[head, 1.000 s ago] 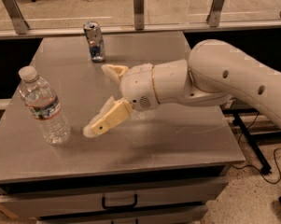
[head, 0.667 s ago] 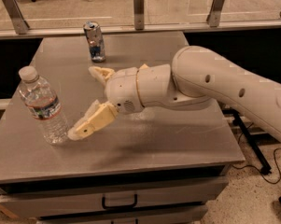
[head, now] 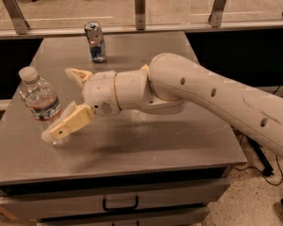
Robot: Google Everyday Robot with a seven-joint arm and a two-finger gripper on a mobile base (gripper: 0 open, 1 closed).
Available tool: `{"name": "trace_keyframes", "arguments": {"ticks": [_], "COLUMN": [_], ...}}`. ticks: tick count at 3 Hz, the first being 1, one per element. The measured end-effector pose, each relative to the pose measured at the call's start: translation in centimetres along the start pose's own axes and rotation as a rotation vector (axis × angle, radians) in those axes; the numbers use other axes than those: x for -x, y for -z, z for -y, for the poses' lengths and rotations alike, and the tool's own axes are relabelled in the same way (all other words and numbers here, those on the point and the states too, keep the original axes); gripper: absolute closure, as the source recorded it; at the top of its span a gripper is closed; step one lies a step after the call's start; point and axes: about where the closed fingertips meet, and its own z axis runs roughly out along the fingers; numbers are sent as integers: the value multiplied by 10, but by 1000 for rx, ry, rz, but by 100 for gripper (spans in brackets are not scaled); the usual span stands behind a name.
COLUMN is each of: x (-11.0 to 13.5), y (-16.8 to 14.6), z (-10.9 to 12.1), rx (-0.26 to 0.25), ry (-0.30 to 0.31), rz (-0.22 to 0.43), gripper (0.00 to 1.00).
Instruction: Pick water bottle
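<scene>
Obs., camera view. The water bottle (head: 36, 98) stands upright on the left part of the grey table (head: 178, 140), close to the left edge. Its white cap (head: 28, 73) is on and its label band faces me.

The gripper (head: 61, 102) is at the bottle's right side, low over the tabletop, with its two fingers spread wide apart. The near finger (head: 71, 122) slants down and to the left and crosses in front of the bottle's base, hiding part of it. The far finger (head: 78, 74) points left at about the height of the bottle's shoulder, just beside it on the right. The bottle sits at the mouth of the spread fingers. I cannot tell whether either finger touches it.

The arm (head: 216, 98) comes in from the right and lies across the middle of the table, throwing a shadow on the surface below it.

Surroundings:
- A silver-blue can (head: 96, 42) stands upright near the back edge of the table, well apart from both the bottle and the gripper.
- A drawer (head: 120, 202) with a dark handle sits below the tabletop at the front.
- Metal posts (head: 140, 7) holding glass panels run behind the table.
- A dark cable (head: 268, 171) lies on the floor to the right.
</scene>
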Motion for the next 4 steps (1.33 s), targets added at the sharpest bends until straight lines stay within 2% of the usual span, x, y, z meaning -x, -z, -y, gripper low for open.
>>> {"name": "trace_keyframes", "arguments": {"ticks": [1,3,4], "x": [3,-2,6], "y": [-7,-9,11], "z": [-12,-22,-9], "rx": [28,80,40], "ry": [-27,-75,-62], "rz": [15,-6,-27], "gripper": [18,64,88]}}
